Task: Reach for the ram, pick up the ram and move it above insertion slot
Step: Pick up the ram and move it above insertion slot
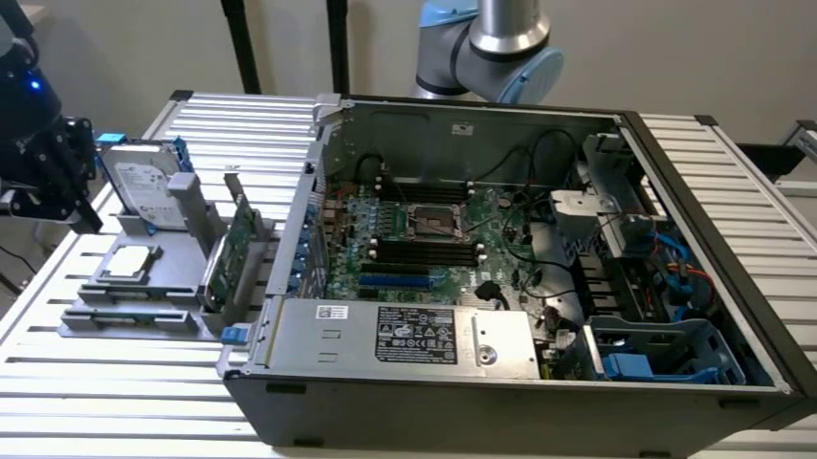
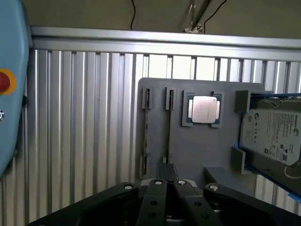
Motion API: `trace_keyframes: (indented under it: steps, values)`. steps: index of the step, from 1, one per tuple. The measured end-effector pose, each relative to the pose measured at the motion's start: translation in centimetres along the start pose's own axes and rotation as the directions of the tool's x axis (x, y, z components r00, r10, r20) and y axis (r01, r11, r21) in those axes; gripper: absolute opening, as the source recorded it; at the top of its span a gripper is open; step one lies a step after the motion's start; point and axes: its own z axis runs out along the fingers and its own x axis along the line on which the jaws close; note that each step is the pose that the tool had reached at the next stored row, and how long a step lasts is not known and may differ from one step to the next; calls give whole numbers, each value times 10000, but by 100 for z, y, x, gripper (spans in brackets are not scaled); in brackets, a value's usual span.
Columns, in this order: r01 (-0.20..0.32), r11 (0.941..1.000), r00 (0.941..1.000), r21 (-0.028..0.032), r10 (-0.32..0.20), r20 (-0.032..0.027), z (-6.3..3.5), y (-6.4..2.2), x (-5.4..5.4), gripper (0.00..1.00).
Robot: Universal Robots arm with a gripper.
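Observation:
My gripper (image 2: pixel 167 170) hangs over the grey parts holder (image 2: pixel 197 150), its two black fingers pressed together with nothing between them. Just past the fingertips, a thin dark stick stands edge-on in a holder slot; this looks like the ram (image 2: pixel 168 127). A second narrow slot (image 2: pixel 146 127) lies beside it. In the exterior view the gripper (image 1: pixel 71 191) is at the far left, above the holder (image 1: pixel 141 320), well away from the motherboard's black slots (image 1: pixel 422 251) inside the open computer case.
On the holder sit a square silver processor (image 2: pixel 203 109), a silver hard drive in a blue frame (image 2: pixel 273 136) and an upright green expansion card (image 1: pixel 236 253). A light-blue box with a red button (image 2: pixel 3 82) lies beside the ribbed metal table (image 2: pixel 84 117). The case's power supply (image 1: pixel 408 335) fronts the motherboard.

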Motion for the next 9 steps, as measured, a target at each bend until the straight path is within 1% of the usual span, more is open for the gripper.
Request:
trace_keyframes:
  steps: [9]
  values:
    - [48, 10000, 10000, 0, -48, 2, 3, -5, 1, 11]
